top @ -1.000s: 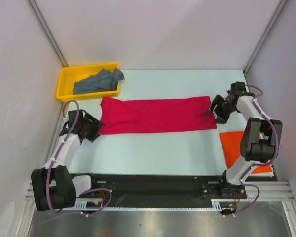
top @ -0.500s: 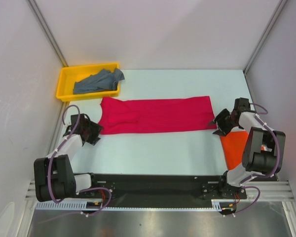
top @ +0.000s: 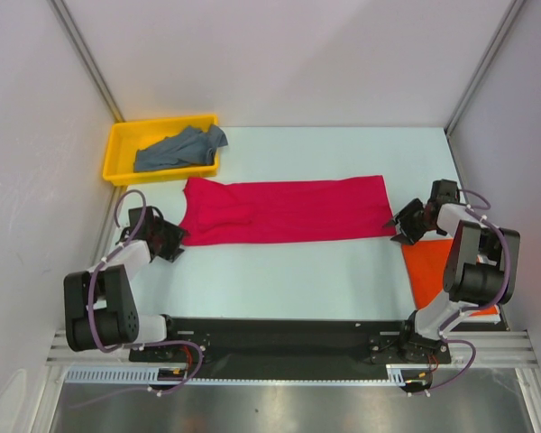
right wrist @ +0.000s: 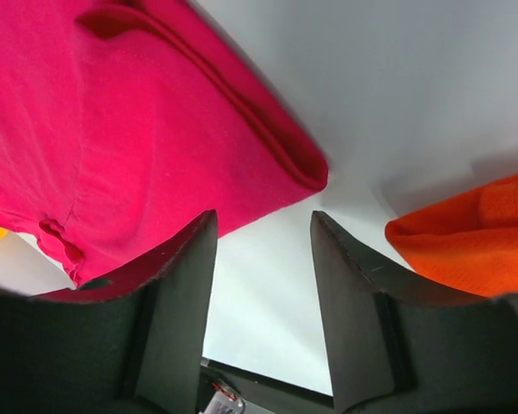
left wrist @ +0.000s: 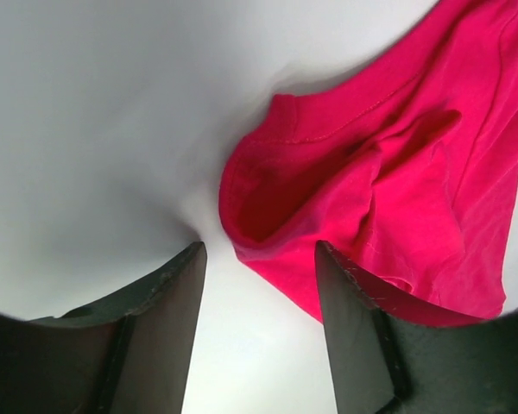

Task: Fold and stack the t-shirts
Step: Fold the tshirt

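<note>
The crimson-pink t-shirt [top: 284, 209] lies folded into a long band across the middle of the table. My left gripper [top: 174, 239] is open and empty, low at the band's near left corner; the left wrist view shows that corner [left wrist: 328, 181] just ahead of the fingers [left wrist: 168, 319]. My right gripper [top: 398, 227] is open and empty at the band's near right corner [right wrist: 138, 129]. The bright orange-red t-shirt [top: 437, 271] lies folded at the right edge, also seen in the right wrist view [right wrist: 466, 241]. The grey-blue t-shirt [top: 178, 148] lies crumpled in the tray.
A yellow plastic tray [top: 117, 149] stands at the back left corner. White walls close in the table on the left, back and right. The black base rail [top: 270, 338] runs along the near edge.
Both grippers came down and toward the near edge: the left to the band's near left corner, the right from above the right end to its near right corner. The shirts have not moved.
</note>
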